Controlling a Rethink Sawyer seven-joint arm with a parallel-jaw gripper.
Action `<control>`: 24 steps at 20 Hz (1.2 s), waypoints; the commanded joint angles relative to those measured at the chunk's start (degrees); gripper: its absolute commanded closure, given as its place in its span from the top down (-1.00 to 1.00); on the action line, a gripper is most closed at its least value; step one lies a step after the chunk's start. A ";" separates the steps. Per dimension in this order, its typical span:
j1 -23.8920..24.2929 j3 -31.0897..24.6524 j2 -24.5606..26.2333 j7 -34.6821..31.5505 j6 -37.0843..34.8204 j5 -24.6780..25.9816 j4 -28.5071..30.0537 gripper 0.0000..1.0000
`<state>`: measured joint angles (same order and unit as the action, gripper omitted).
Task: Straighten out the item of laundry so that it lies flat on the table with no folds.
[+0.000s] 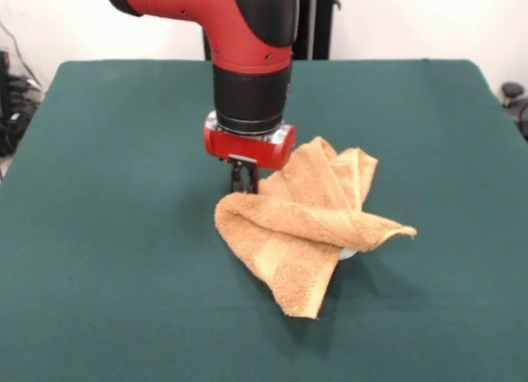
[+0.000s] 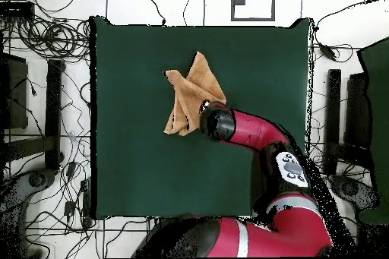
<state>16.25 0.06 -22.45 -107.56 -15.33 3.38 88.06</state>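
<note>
Front view. Bench (image 1: 99, 233): large, rectangular, covered in dark green felt-like cloth; pale wall behind, dark cabling at the left edge. Robot arm (image 1: 247, 35): red and black, descending from the top of the frame, ending in a black wrist cylinder and a red collar. Tool (image 1: 244, 181): short dark fingers under the collar, pointing down, tips close to the bench surface, directly at the far-left edge of the towel; the fingers stand close together, but whether they pinch cloth or are merely closed cannot be told. Terry towel (image 1: 305, 229): orange-tan, lying near the centre of the bench, just right of the tool. Condition: crumpled, not flat. One layer is folded over the front as a thick roll running from left to a point at right; a corner hangs toward the near edge with a smoother woven band across it; two further flaps fan up and back toward the right. A small pale patch, possibly a label, shows under the right-hand point.

Overhead view. Bench (image 2: 137, 165): dark green square, floor with cables around it. Towel (image 2: 191, 93): in the upper middle of the bench, an irregular folded shape with one peak toward the top and a narrower tail downward. Arm (image 2: 251, 131): reaches from the base at the bottom right; its wrist end sits over the towel's lower right edge and hides the tool.
</note>
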 commanded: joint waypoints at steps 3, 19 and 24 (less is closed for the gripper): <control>-2.55 16.75 4.04 -8.69 1.68 3.05 -6.95 -1.00; -14.52 38.34 2.87 -9.52 -2.80 10.48 -11.22 -1.00; -16.02 40.03 6.95 -13.96 1.78 7.20 -9.71 -1.00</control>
<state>3.43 38.59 -19.10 -107.56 -15.10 12.30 78.23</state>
